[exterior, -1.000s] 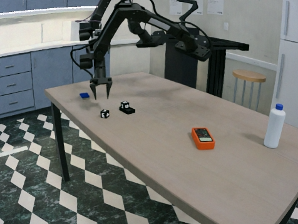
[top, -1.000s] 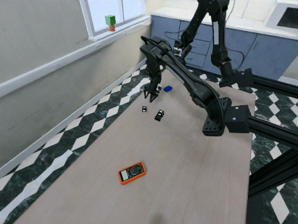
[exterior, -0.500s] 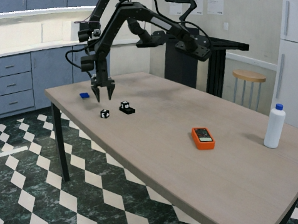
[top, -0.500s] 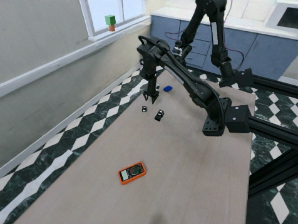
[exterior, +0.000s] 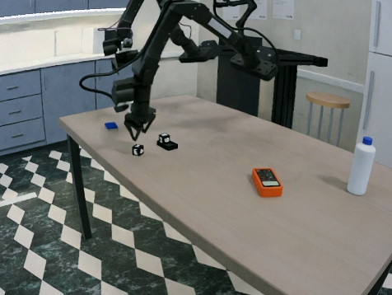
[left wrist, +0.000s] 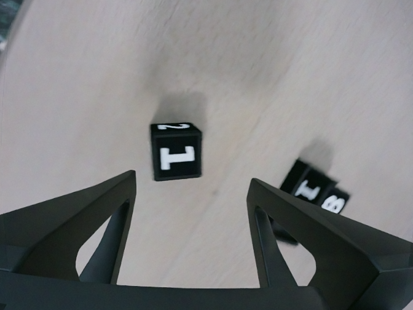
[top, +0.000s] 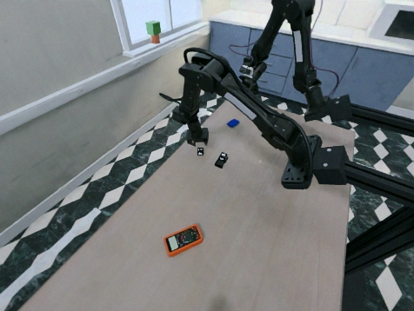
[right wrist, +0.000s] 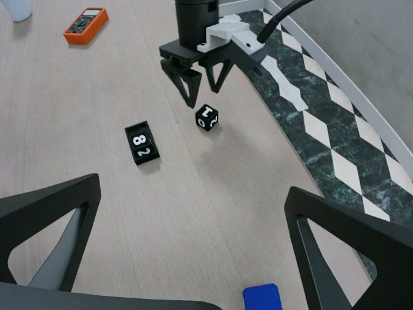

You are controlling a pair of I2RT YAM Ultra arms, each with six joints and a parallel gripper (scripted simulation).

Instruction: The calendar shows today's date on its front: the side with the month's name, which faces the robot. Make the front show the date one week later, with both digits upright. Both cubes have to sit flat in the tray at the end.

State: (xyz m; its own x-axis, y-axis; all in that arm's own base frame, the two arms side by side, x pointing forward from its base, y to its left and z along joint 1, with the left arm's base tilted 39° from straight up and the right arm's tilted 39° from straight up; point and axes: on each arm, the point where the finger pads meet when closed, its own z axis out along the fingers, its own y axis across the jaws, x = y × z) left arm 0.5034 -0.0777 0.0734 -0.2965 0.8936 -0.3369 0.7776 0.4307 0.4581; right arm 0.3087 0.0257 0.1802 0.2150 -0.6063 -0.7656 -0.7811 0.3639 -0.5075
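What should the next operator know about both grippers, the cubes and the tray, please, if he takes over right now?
Left gripper: open, above the table near the loose cube.
Right gripper: open, fingers wide apart.
Done: one cube is in the tray.
Left: put the loose cube, 1 on top, flat in the tray's free place; check both front digits are upright and show the new date. I cannot confirm the target date from here.

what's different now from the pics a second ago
the left gripper moved closer to the loose cube, its fingers now just above it, nothing taken hold of or let go. loose cube, tray and orange meter stayed put
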